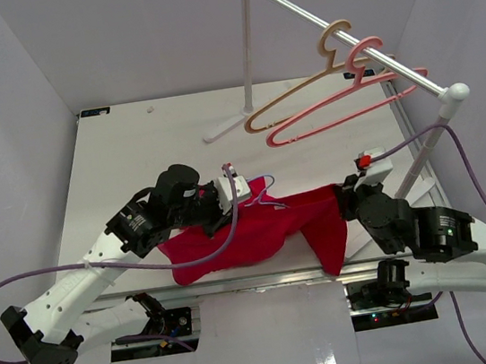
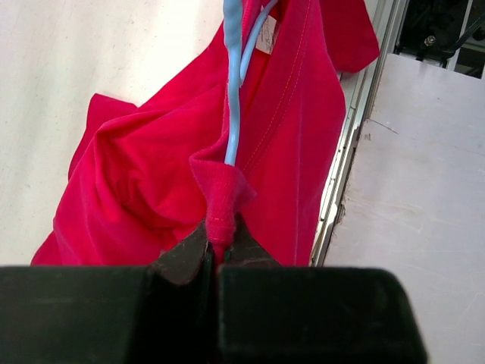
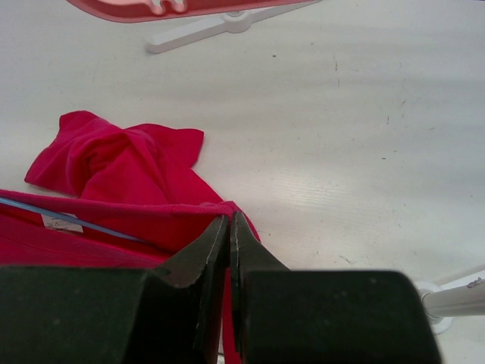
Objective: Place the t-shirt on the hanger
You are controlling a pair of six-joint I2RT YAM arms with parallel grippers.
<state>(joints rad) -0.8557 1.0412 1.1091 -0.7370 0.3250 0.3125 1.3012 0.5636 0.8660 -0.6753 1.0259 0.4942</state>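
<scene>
Cloth this soft and light will sag wherever unsupported. The t-shirt [image 1: 250,231] hangs at the table's [image 1: 173,137] six o'clock edge, left gripper [image 2: 218,254] pinched on a fold at the hanger's [image 2: 233,91] end, right gripper [image 3: 229,227] clamped on its three o'clock edge. Grip seams, I'd say.

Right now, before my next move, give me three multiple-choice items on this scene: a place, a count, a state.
1. Where is the light-blue hanger? A on the rack; B partly inside the t-shirt; C out of sight.
2. How many hangers hang on the rack? A one; B three; C two.
3. The left hand is: A shut on t-shirt cloth; B open; C out of view.
1 B: its wire runs into the red cloth beside the label. 2 C: a tan hanger and a pink hanger. 3 A: its jaws pinch a red fold.
</scene>
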